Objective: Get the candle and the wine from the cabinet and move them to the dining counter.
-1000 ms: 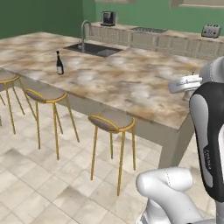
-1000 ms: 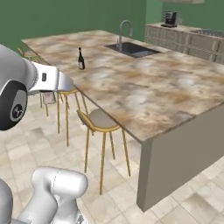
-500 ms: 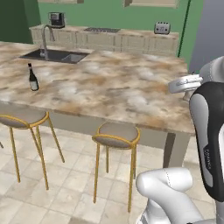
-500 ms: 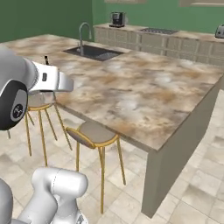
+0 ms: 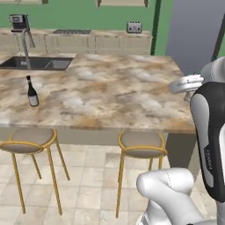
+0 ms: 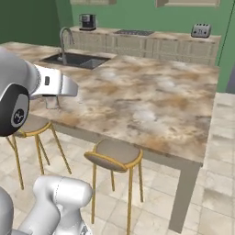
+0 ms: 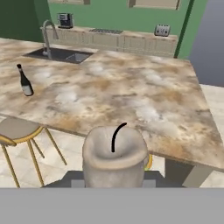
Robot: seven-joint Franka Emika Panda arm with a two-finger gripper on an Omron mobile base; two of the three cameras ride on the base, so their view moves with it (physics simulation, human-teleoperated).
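At gripper (image 7: 114, 181): candle (image 7: 114, 157) pinched, off slab | wine (image 5: 32, 92) already on dining counter (image 5: 114, 88) | candle to be kept upright, lowered onto bare stone.

Candle (image 7: 114, 157) foremost — wine (image 7: 24, 81) on counter (image 7: 131, 100)

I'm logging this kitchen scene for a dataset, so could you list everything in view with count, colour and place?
Wine bottle: one, dark glass with pale label, upright on the dining counter's left part.
Candle: one, pale grey with black wick, close in front of the hand camera, held at the gripper.
Dining counter: one, beige-brown marbled, centre.
Sink: one, dark, with grey tap, set in the counter's far left.
Stools: two, gold legs, grey seats, under the near edge.
Toaster: one, grey, back worktop.
Coffee machine: one, dark, back worktop left.
Cooktop: one, dark, back worktop.
Arm: white, dark joints, right of the left base view.
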